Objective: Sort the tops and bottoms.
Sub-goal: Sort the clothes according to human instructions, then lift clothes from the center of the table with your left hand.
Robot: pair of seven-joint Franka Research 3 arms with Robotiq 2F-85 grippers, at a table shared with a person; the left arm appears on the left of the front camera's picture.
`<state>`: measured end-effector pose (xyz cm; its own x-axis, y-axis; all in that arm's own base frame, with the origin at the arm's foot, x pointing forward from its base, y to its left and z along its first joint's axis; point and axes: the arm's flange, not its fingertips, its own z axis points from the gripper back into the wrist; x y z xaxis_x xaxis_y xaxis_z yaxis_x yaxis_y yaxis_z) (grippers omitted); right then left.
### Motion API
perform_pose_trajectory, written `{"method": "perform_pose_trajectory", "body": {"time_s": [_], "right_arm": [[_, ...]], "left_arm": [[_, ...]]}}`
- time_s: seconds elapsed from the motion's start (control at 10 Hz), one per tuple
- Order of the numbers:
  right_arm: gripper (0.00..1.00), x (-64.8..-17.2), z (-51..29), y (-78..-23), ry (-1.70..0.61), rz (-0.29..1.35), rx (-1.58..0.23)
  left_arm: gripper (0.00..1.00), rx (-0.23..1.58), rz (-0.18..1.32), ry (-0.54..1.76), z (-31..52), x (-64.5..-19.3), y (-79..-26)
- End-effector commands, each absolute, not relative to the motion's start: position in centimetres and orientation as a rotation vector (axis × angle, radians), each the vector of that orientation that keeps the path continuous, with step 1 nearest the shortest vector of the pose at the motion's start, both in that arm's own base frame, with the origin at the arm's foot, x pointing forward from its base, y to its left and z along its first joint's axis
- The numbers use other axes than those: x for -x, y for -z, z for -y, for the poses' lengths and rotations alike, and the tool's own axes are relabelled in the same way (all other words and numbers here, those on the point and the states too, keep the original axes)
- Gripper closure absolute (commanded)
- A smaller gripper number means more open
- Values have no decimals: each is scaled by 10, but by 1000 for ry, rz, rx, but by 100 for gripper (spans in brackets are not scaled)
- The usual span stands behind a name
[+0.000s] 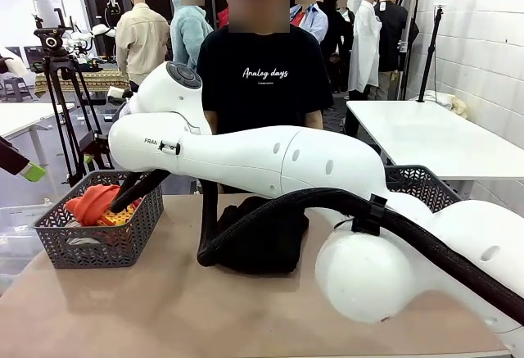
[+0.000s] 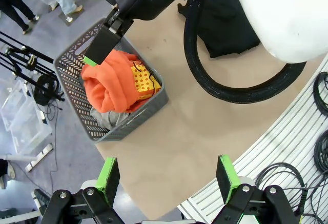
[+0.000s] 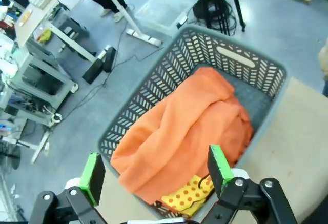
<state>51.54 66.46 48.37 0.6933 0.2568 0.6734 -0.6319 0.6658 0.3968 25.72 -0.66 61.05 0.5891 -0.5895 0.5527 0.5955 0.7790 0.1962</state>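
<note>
**orange top sitting in the basket, both grippers spread wide**

so the right gripper hangs just over the basket, fingers apart, nothing in them. the orange top lies on a pale grey top. the left gripper is spread too, empty. black bottoms sit mid table

**Orange, grey and black on tan**

Shows a bright orange soft folded top, the cloth beside it yellow with red dots. Sets pale grey fabric beneath, inside a grey herringbone-lattice plastic basket. Reads plain black on the folded garment bundle, tan on the tabletop.
</note>
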Motion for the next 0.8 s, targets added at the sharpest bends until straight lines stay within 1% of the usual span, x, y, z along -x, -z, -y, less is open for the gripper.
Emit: {"method": "perform_pose_trajectory", "body": {"time_s": [0.0, 0.7], "right_arm": [[0, -515, -666, -477, -540, 617, -665], [0, -515, -666, -477, -540, 617, -665]], "left_arm": [[2, 9, 639, 690, 7, -257, -610], [2, 9, 639, 690, 7, -257, -610]]}}
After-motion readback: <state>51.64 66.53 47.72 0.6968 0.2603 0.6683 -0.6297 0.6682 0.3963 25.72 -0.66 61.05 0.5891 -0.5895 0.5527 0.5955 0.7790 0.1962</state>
